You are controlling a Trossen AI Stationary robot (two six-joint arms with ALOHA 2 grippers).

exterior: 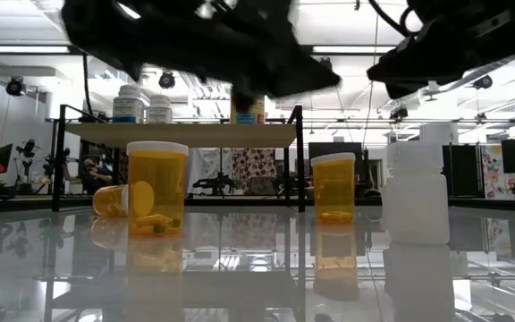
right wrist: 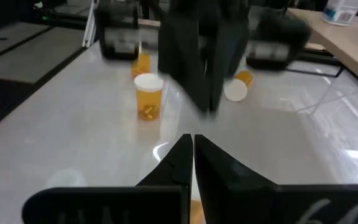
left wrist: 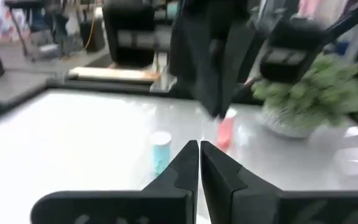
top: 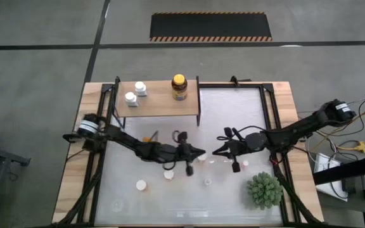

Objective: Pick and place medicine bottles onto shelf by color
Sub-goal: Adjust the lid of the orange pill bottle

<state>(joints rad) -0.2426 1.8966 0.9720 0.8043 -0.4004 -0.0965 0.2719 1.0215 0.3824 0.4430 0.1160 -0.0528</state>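
Shelf (top: 160, 100) at far side of white worktop (top: 138, 202), left of centre. On it, left to right: two white bottles (top: 135, 94) close together, then amber yellow-capped jar (top: 179, 87) near its right end.

Left gripper (top: 201, 152) over worktop centre, fingers (left wrist: 182, 171) pressed together, holding nothing. Orange bottles left and near side of it: one lying on its side (top: 147, 137) between gripper and shelf, one white-capped bottle (top: 141, 185) well apart toward near-left, another (top: 169, 173) just beside the arm's wrist. Small bottle (top: 202, 160) just beside fingertips on near side; another (top: 208, 182) nearer the front edge.

Right gripper (top: 216, 152) facing left gripper tip to tip, nearly touching, fingers (right wrist: 179, 158) closed together, empty. Bottle (top: 245, 163) just beside right arm on near side. Spiky green plant (top: 264, 190) near front-right corner, apart from gripper.

Low view: upright orange bottle (exterior: 157, 188) with tipped one (exterior: 122, 199) beside it, second upright orange bottle (exterior: 333, 188), white bottle (exterior: 414, 193) at right, all standing on worktop below both grippers, none touched.
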